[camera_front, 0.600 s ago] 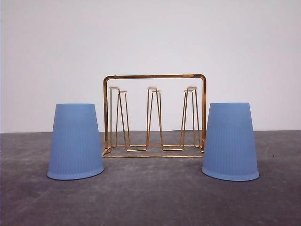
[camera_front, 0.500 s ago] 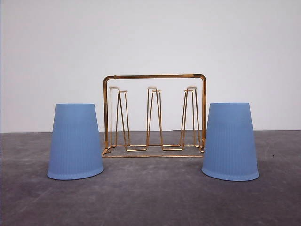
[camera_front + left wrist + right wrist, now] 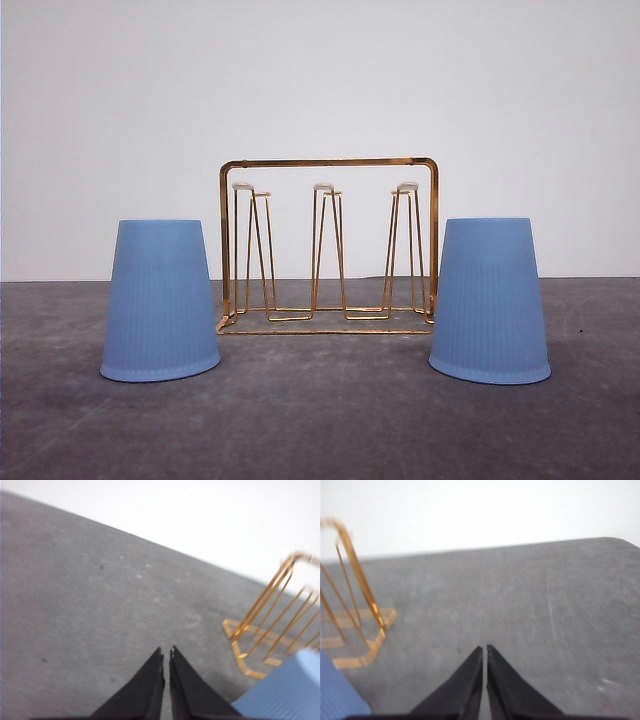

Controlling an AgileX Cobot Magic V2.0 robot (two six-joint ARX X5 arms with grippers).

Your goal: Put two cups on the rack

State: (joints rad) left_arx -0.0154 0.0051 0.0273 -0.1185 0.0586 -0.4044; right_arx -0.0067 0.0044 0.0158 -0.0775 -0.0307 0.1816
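1. The table (image 3: 320,430) is a dark grey, faintly scuffed surface that carries everything, with a plain white wall behind it
2. The two cups are on it, both standing mouth-down: the left cup (image 3: 160,300) just left of the rack, the right cup (image 3: 489,300) just right of it, both a little nearer the camera than the rack and neither touching it
3. The rack (image 3: 328,245) stands upright between them, a gold wire frame with three pairs of white-tipped prongs, all of them bare, so by my judgement no cup has been placed yet
4. The left gripper (image 3: 166,655) hangs over bare table with its two black fingers pressed together and nothing between them; a corner of the left cup and the rack's base sit off to one side in its wrist view
5. The right gripper (image 3: 484,650) is likewise closed and empty, above bare table with the rack's end and an edge of the right cup at the side of its wrist view
6. To do the first pick well, the jaws should probably spread wide before the approach, close on a cup's ribbed wall without tipping it, then lift it clear above the prong tips and lower it straight down over one pair
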